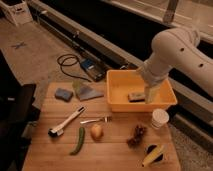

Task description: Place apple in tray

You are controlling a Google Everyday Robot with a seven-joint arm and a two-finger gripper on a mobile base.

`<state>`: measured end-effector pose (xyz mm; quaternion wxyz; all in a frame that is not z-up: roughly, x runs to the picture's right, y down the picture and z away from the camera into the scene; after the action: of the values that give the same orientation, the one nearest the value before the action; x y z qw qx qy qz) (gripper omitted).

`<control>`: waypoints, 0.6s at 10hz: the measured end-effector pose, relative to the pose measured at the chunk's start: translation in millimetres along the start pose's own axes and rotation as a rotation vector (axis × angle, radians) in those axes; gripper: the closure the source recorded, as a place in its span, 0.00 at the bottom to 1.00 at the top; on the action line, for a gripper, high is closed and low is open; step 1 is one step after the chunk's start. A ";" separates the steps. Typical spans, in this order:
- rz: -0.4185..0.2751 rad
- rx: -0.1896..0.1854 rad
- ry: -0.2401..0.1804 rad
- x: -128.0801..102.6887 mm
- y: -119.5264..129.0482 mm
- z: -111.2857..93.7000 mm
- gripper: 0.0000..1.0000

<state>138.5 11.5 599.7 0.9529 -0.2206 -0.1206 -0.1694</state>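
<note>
The yellow tray (119, 89) sits at the wooden table's (115, 152) 1 o'clock. The gripper (151, 93) hangs over the tray's 3 o'clock side; whether it is spread or closed, I cannot tell. The apple (96, 131) lies on the table at the tray's 7 o'clock.

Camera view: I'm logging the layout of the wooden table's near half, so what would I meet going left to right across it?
Brush → apple → grapes → paper cup. The claw hangs farther back, over the right part of the yellow tray.
</note>
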 end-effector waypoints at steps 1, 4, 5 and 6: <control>-0.063 -0.008 -0.005 -19.3 6.1 0.4 0.20; -0.104 -0.012 -0.006 -31.0 10.1 1.1 0.20; -0.104 -0.012 -0.006 -31.0 10.1 1.0 0.20; -0.104 -0.012 -0.006 -31.0 10.1 1.0 0.20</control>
<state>113.8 28.9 587.3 0.9411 -0.2203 -0.1339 -0.2188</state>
